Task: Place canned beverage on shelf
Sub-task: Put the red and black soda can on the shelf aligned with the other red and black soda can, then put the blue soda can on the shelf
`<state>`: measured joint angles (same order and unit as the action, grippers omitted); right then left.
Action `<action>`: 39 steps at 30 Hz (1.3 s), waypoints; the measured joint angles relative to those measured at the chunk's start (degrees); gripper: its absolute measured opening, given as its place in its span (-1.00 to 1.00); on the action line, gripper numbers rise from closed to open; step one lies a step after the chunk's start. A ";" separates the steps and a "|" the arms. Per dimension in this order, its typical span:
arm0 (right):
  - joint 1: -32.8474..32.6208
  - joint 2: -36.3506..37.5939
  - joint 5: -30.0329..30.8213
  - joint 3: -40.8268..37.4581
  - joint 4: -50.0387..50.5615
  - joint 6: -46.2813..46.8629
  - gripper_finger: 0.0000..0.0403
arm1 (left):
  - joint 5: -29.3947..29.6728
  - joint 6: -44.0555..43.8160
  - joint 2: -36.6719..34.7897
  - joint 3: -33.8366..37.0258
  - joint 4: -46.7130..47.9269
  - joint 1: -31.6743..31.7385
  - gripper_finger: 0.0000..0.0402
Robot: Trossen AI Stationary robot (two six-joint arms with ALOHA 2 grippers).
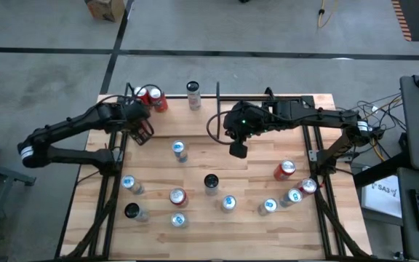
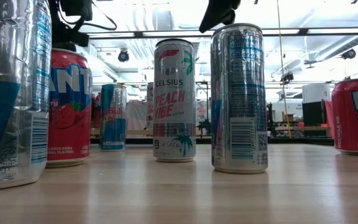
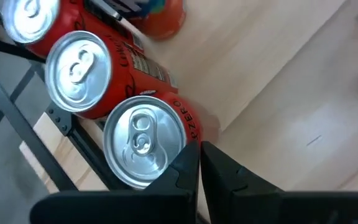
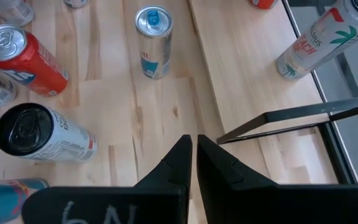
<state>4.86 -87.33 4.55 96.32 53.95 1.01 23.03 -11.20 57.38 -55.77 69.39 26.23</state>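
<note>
Three red cans (image 3: 79, 68) stand upright side by side at the table's far left, by the thin black frame of the shelf (image 1: 127, 102). My left gripper (image 3: 197, 155) is shut just beside the nearest red can (image 3: 145, 140), with nothing between its fingers. Over the table's middle, my right gripper (image 4: 193, 149) hangs shut and empty above bare wood. A blue-and-silver can (image 4: 153, 40) and a black-topped can (image 4: 39, 134) stand apart from it. In the high view the left gripper (image 1: 142, 133) is near the far left corner and the right gripper (image 1: 238, 151) is at the centre. My left gripper's shut fingertips (image 3: 188, 155) stand right beside the top rim (image 3: 180, 134) of the nearest red can. Whether they touch it I cannot tell. The can stands upright on the wood.
Several cans stand scattered over the near half of the table (image 1: 195, 229), red ones (image 1: 285, 169) among them. A white Celsius can (image 1: 193, 94) stands at the far edge. Black frame bars (image 4: 291, 115) run along both sides. Bare wood lies around the right gripper.
</note>
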 joint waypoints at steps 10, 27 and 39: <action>-3.68 0.02 -0.02 -0.01 -0.04 6.30 -0.94 | -9.05 -0.21 -8.87 0.63 -21.06 -10.00 -1.00; -10.34 -0.14 -0.50 -0.03 -2.18 10.06 -0.94 | -8.59 11.41 -11.30 10.63 -52.29 -26.19 -1.00; -13.70 -6.46 -0.03 -0.03 -7.31 11.17 -0.94 | -8.55 18.69 -12.69 9.79 -54.82 -26.17 -1.00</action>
<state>-8.84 -93.79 4.52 96.29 46.64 12.17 14.48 7.49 44.69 -45.98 14.57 0.05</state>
